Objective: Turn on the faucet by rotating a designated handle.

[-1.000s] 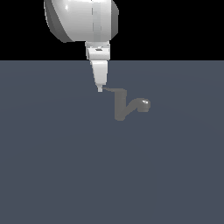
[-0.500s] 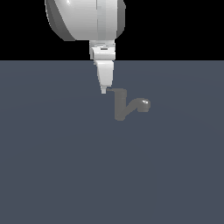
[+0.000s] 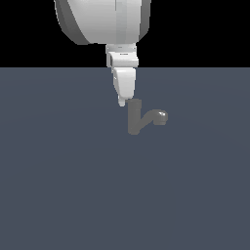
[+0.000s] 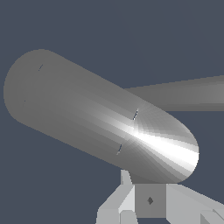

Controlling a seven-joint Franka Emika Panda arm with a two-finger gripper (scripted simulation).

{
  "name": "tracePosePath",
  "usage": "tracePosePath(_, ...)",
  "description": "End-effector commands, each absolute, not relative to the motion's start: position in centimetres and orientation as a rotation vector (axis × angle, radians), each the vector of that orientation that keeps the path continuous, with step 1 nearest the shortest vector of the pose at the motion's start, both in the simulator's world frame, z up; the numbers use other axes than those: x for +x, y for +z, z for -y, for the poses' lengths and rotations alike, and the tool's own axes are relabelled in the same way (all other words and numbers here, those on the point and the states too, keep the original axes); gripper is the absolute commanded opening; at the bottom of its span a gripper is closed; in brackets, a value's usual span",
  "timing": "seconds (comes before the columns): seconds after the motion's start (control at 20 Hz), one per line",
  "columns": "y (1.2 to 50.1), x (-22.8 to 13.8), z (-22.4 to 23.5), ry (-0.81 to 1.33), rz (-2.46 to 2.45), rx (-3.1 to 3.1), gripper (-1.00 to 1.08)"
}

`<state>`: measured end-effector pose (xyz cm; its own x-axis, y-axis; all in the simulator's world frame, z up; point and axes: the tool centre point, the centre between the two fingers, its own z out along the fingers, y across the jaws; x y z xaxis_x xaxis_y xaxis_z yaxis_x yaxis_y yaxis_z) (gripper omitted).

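Note:
The faucet (image 3: 134,118) is a small dull grey upright cylinder on the dark floor, and its spout (image 3: 158,117) curves toward the exterior view's right and ends in a rounded shiny tip. My white gripper (image 3: 122,101) hangs straight down with its tip at the top of the faucet body, on the exterior view's left side. The handle is almost wholly hidden behind the fingers there. In the wrist view a long rounded part of the faucet fills the picture, a grey bar (image 4: 188,94) runs off behind it, and my fingers (image 4: 114,205) sit close under its shiny end. Their spacing does not show.
The large white arm (image 3: 102,22) looms above the faucet at the top of the exterior view. The floor (image 3: 73,195) around the faucet is flat, dark blue-grey and bare of other objects.
My gripper has drifted toward the exterior view's right and slightly down, closing on the top of the faucet body. The thin lever seen beside the body earlier is now covered. The spout has not moved.

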<state>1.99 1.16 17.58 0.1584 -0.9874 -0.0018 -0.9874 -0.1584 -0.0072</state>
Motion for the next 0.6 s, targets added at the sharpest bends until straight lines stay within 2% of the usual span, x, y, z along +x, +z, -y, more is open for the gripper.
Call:
tracePosePath(0.0, 17.6, 2.0, -0.5, -0.006, -2.034, -2.385, -1.00)
tracePosePath(0.55, 17.3, 1.4, 7.1, -0.001, -2.052, -2.378, -1.00)
